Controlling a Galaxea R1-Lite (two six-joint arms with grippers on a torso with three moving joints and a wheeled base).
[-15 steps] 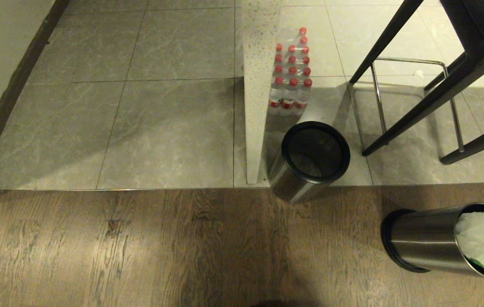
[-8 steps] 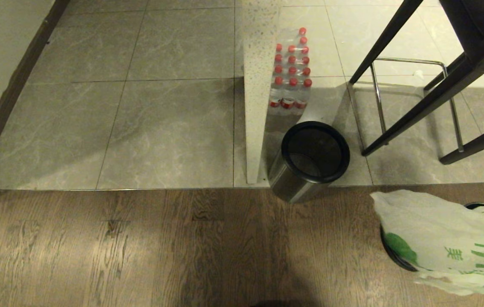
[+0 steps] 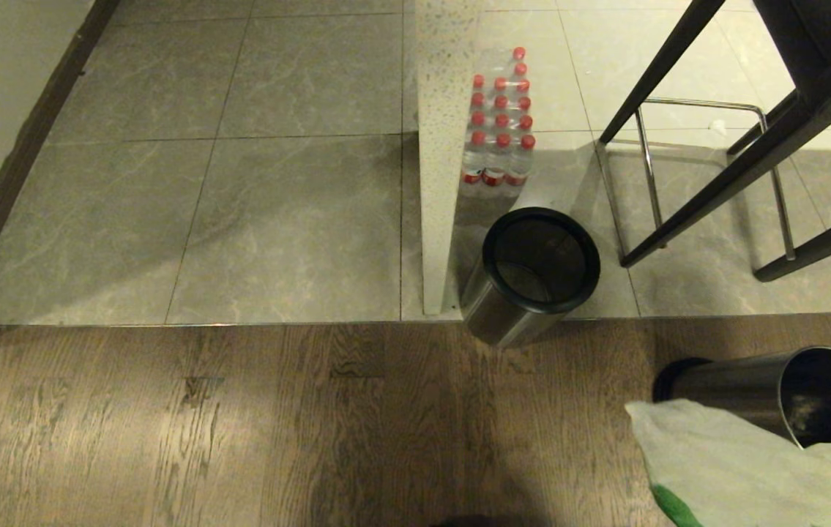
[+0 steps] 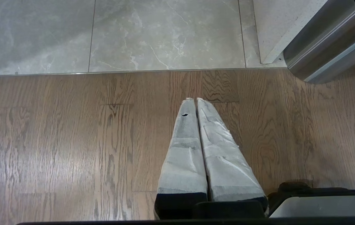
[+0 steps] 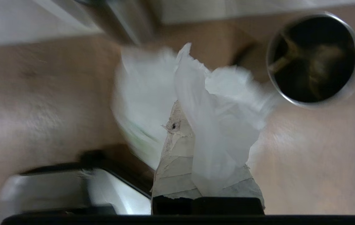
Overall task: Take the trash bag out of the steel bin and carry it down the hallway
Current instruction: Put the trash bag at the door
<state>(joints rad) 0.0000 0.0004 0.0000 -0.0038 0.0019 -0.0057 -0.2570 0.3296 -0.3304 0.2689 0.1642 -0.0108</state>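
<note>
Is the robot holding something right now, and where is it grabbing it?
Yes. The right gripper is shut on the trash bag, pinching a bunched-up bit of its thin plastic. The left gripper is shut and holds nothing.

The right claw (image 5: pixel 193 125) pinches the white trash bag (image 5: pixel 215 125) (blurred), apart from the steel bin's (image 5: pixel 313 59) open mouth.

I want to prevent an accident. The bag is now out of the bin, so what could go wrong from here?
1. The right gripper pinches only a thin fold of the trash bag; the plastic might tear or slip out.
2. The steel bin lies on its side on the wooden floor, so it might roll.
3. A second bin and a stool stand close; the hanging bag might snag them.
</note>
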